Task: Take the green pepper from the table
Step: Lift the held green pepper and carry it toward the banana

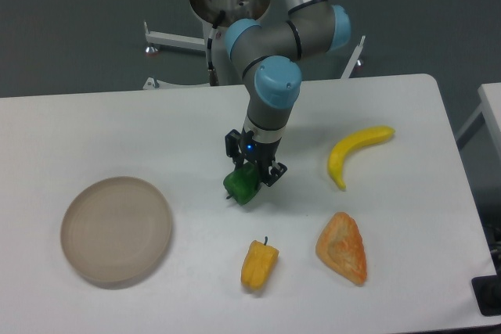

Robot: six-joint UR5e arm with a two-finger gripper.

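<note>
The green pepper point(239, 184), small, glossy and dark green, lies on the white table point(94, 131) near its middle. My gripper point(254, 163) points straight down over the pepper's upper right part. Its two black fingers point(232, 146) have closed in against the pepper's sides, one at the upper left and one at the right. The pepper still rests on the tabletop, and its top is partly hidden by the gripper.
A yellow pepper point(258, 263) lies in front of the green one. An orange wedge-shaped piece of food point(343, 248) sits to the front right, a banana point(356, 152) to the right. A round beige plate point(117, 229) is at the left.
</note>
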